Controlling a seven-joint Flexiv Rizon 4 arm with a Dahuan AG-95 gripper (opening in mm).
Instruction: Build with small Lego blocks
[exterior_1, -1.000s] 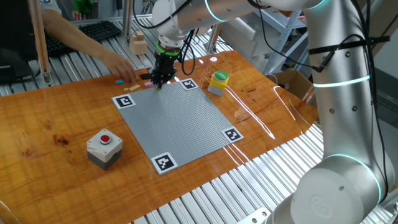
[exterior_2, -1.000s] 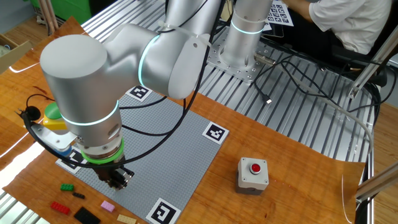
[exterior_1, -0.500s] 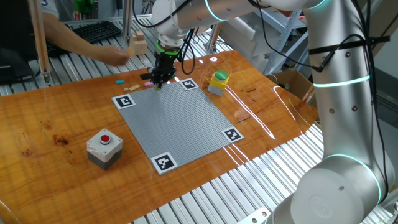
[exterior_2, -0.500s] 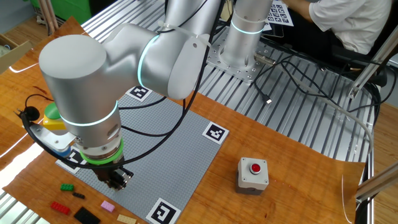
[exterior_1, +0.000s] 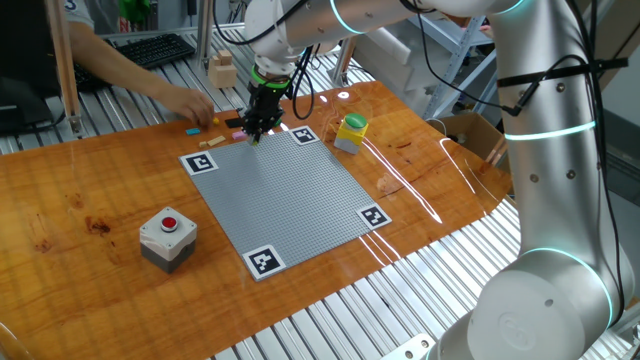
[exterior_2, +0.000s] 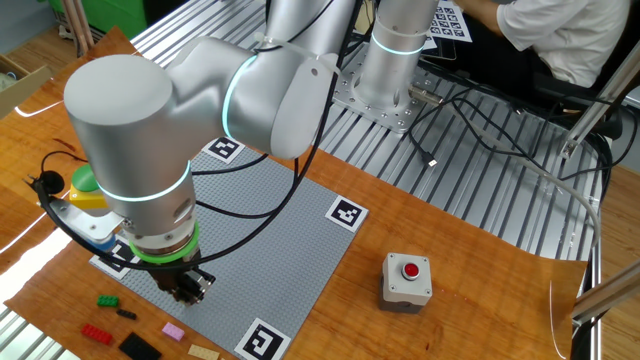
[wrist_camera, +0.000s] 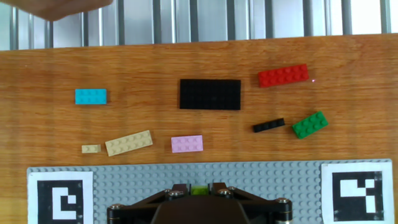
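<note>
My gripper (wrist_camera: 199, 190) is shut on a small yellow-green Lego block (wrist_camera: 199, 188), low over the far edge of the grey studded plate (wrist_camera: 267, 180). It also shows in one fixed view (exterior_1: 258, 130) and in the other fixed view (exterior_2: 187, 290). Loose blocks lie on the wood beyond the plate: blue (wrist_camera: 91, 96), flat black (wrist_camera: 210, 94), red (wrist_camera: 283, 75), thin black (wrist_camera: 268, 125), green (wrist_camera: 310, 124), pink (wrist_camera: 187, 144), tan (wrist_camera: 129, 142) and a tiny tan one (wrist_camera: 91, 149).
A person's hand (exterior_1: 190, 100) reaches over the loose blocks to the left of my gripper. A pale wooden block (exterior_1: 222, 70) stands behind. A yellow-and-green capped grey box (exterior_1: 350, 132) sits by the plate's right corner. A red-button box (exterior_1: 167, 235) sits at the left.
The person's hand pulled back from the loose blocks and has come back near them. My gripper has not visibly moved.
</note>
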